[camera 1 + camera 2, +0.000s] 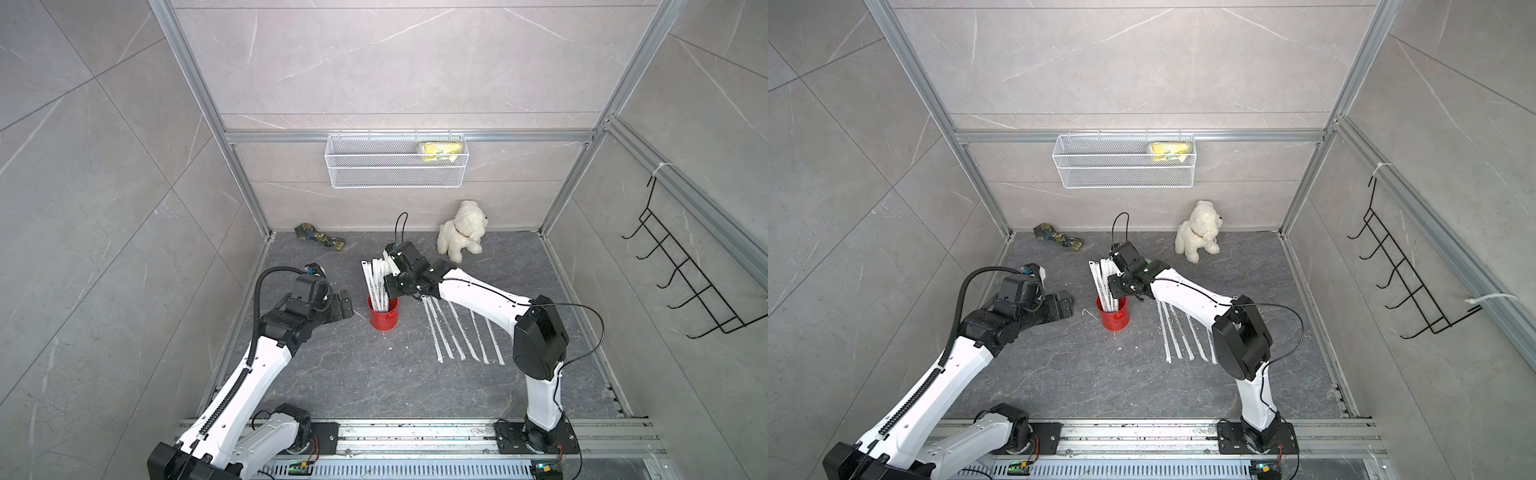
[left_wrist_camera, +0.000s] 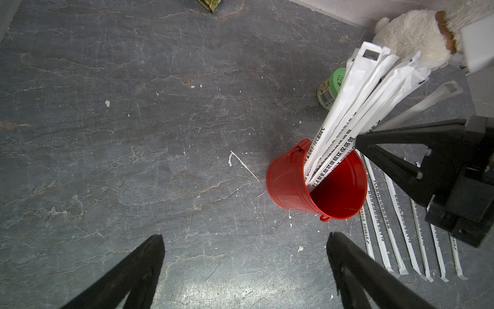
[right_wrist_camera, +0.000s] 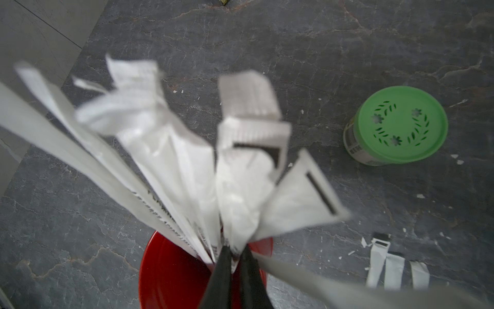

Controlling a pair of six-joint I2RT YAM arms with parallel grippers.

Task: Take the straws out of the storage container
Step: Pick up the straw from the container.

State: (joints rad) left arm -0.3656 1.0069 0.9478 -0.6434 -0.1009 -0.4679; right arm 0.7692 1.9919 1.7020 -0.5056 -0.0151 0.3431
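White paper-wrapped straws (image 3: 240, 187) pinched by right gripper (image 3: 235, 248) at red metal can (image 2: 288, 184); left gripper (image 2: 245, 235) agape; green-lidded jar (image 3: 401, 125) shows only in wrist views.

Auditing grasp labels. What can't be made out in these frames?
- How many straws the right pincer pinches: right wrist view, blurred and bunched.
- Far ends of the laid-out straws: both top views, under the right arm.
- Yellow pack in the basket: top views, small, behind mesh.
- Can label: top views, too small.
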